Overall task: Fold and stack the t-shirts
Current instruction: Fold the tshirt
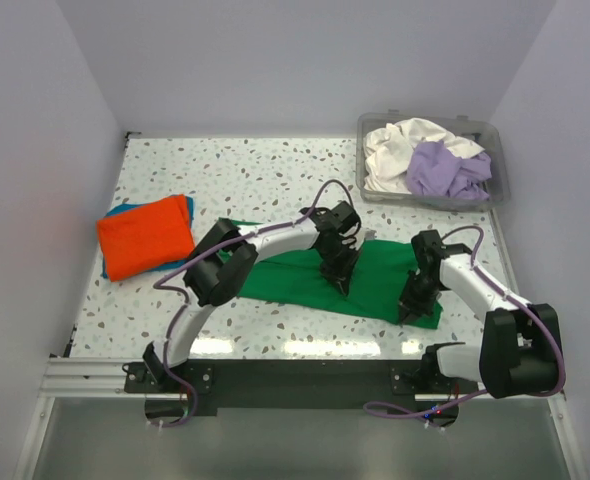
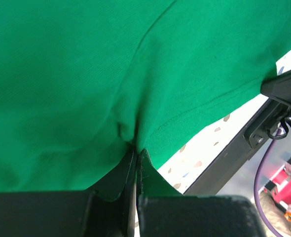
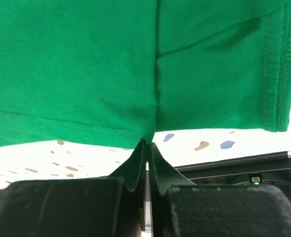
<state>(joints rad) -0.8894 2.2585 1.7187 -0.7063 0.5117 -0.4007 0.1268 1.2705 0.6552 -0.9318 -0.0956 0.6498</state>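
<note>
Left gripper (image 1: 341, 284) is pinched tight on a fold midway along the green t-shirt (image 1: 295, 282), right gripper (image 1: 407, 313) clamped shut on its near hem at four o'clock. The shirt lies spread across the counter (image 1: 225, 170) toward six o'clock.

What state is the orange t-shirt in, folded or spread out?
Folded: the orange t-shirt is a compact rectangle lying on a blue t-shirt, whose edges peek out beneath it.
</note>
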